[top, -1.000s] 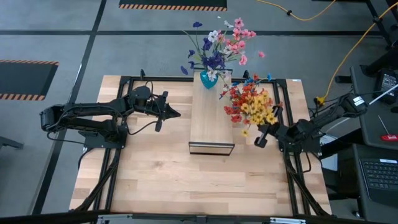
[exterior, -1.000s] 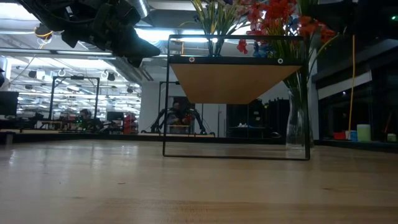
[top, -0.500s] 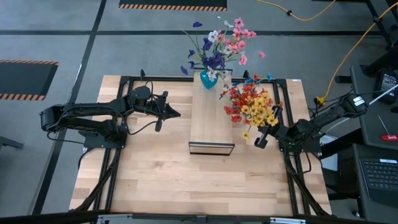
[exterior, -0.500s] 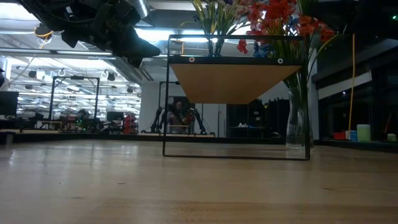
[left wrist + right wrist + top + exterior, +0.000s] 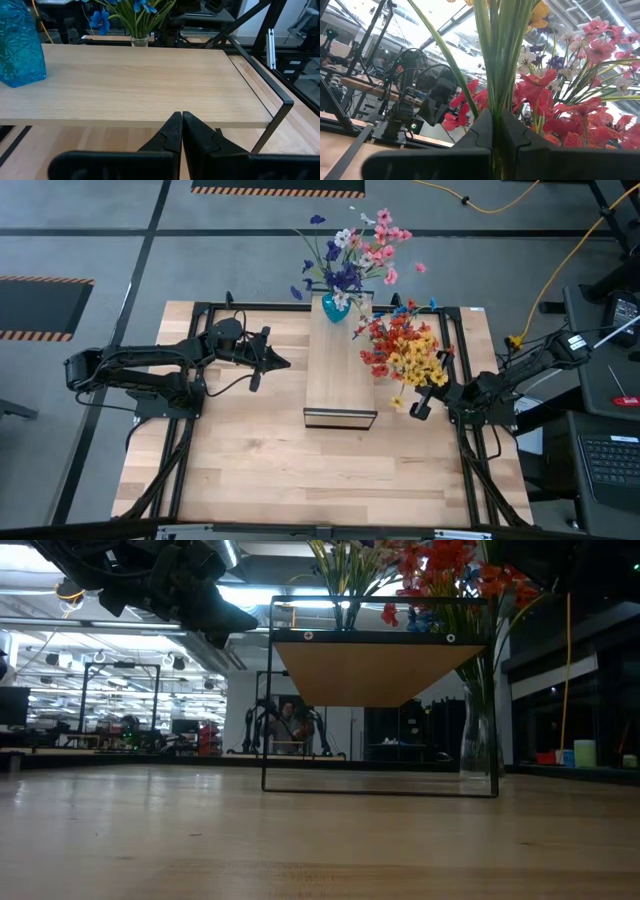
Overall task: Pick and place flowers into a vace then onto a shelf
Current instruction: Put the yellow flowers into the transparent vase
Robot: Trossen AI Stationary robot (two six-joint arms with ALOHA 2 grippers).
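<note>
Partly hidden: right hand (image 5: 496, 131) clamped on flowers (image 5: 405, 350) stems | left hand (image 5: 181, 131) closed, empty | shelf (image 5: 339, 370)

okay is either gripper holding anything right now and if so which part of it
The right gripper is shut on the green stems of the yellow flowers, just below the blooms. The left gripper is shut and empty, beside the shelf.

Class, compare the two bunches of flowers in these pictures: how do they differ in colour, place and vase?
The pink-and-blue bunch stands in a blue vase on the shelf; the red-and-yellow bunch stands in a clear vase on the table beside the shelf. The right gripper is shut on the yellow flowers' stems; nothing holds the pink-and-blue bunch. Both stand upright.
</note>
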